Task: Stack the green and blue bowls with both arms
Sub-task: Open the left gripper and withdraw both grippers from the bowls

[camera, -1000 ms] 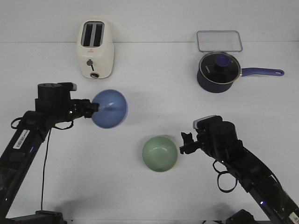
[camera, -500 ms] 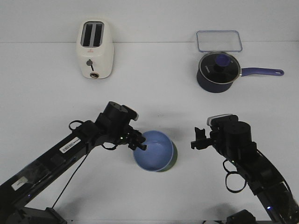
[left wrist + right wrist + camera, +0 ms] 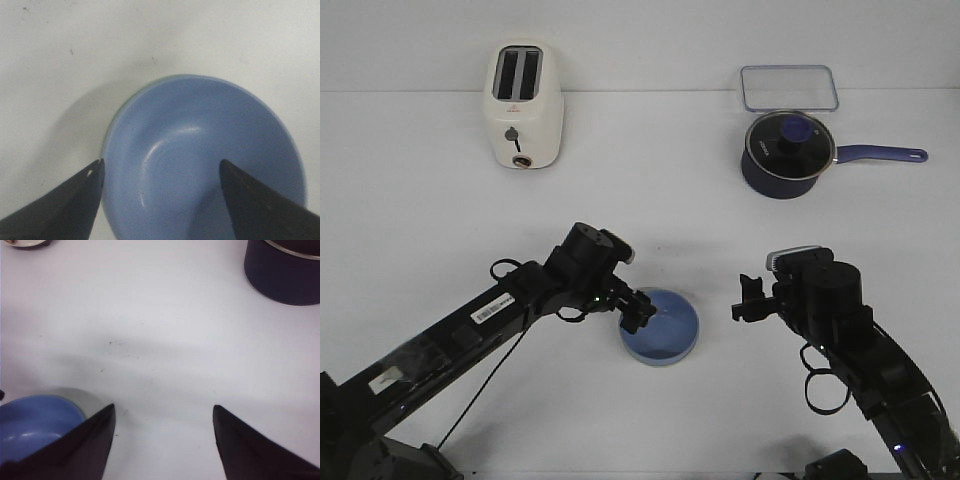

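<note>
Left gripper [image 3: 642, 311]: we record it at the left rim of the blue bowl [image 3: 661, 326], fingers spread wide; in the left wrist view one finger [image 3: 65, 207] lies outside the rim and the other over the bowl's inside, clamped on nothing.

Blue bowl: nested in the green bowl [image 3: 116, 113] at mid-table; of the green we see only a thin edge along the blue rim.

Right gripper [image 3: 748, 298]: held apart from the stack on its right side, jaws parted with bare table [image 3: 165, 365] between them.

Saucepan [image 3: 787, 152]: dark navy, lidded, far right.

Clear container [image 3: 789, 87]: just behind the saucepan; possibly only a lid, we cannot tell.

Toaster [image 3: 523, 105]: cream, far left.
</note>
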Robot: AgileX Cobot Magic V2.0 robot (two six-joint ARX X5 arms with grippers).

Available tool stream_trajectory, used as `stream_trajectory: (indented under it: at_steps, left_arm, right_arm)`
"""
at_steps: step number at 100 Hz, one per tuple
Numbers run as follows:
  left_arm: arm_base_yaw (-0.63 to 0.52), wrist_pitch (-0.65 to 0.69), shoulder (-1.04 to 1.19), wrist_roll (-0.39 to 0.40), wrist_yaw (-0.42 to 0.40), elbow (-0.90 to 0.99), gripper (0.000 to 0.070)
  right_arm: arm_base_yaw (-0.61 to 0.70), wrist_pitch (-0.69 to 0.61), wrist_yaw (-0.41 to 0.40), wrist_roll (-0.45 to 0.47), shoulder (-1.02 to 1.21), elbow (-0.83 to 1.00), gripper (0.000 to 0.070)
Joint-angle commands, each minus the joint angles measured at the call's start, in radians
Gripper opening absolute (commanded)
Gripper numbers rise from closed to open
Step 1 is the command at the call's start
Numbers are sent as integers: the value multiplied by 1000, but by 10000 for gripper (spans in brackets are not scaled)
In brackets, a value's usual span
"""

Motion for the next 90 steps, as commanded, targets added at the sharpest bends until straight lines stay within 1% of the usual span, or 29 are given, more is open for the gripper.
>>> stream_trajectory:
  at_steps: [1, 10, 20, 23, 27, 30, 33, 38, 39, 40, 41, 49, 56, 60, 69, 76, 83, 90]
  left_arm:
    - [14, 17, -39, 1, -16, 18, 456]
    - [52, 13, -107, 4, -83, 18, 455]
    - [116, 6, -204, 23, -197, 18, 445]
    - [137, 5, -235, 32, -232, 18, 424]
    - [168, 0, -276, 44, -280, 17, 351]
    - [192, -5, -306, 57, -308, 17, 279]
    - [218, -15, -336, 71, -330, 17, 191]
    - [262, -37, -382, 94, -350, 15, 0]
    - [271, -41, -392, 97, -353, 14, 0]
    - [280, -43, -402, 100, -357, 12, 1]
    - [289, -45, -412, 101, -360, 9, 19]
    - [357, -35, -496, 109, -388, -35, 13]
    - [413, 18, -587, 109, -412, -121, 13]
    - [444, 68, -647, 109, -421, -189, 13]
    - [507, 225, -796, 112, -428, -377, 13]
    - [548, 360, -913, 113, -428, -531, 12]
    - [578, 483, -1014, 113, -428, -667, 12]
    - [602, 565, -1088, 111, -429, -763, 12]
  right_arm:
    - [4, 10, 4, -24, 4, 15, 409]
    - [-6, 12, 4, -37, 3, 15, 409]
    - [-22, 24, 3, -69, -3, 15, 409]
    - [-26, 29, 4, -76, -9, 15, 406]
    - [-34, 36, 4, -83, -20, 14, 374]
    - [-39, 41, 4, -83, -29, 14, 312]
    - [-45, 46, 4, -84, -42, 12, 219]
    - [-54, 65, 6, -87, -70, 3, 30]
    - [-55, 70, 6, -89, -77, 0, 0]
    - [-57, 76, 7, -90, -84, -4, 0]
    - [-58, 83, 9, -90, -90, -8, 0]
    - [-69, 145, 34, -96, -164, -59, 1]
    - [-74, 214, 52, -114, -246, -131, 1]
    - [-77, 265, 62, -134, -297, -183, 1]
    - [-85, 412, 66, -176, -423, -315, 1]
    - [-89, 512, 89, -179, -508, -407, 1]
    - [-89, 563, 126, -179, -563, -473, 1]
    - [-89, 567, 180, -179, -589, -506, 1]
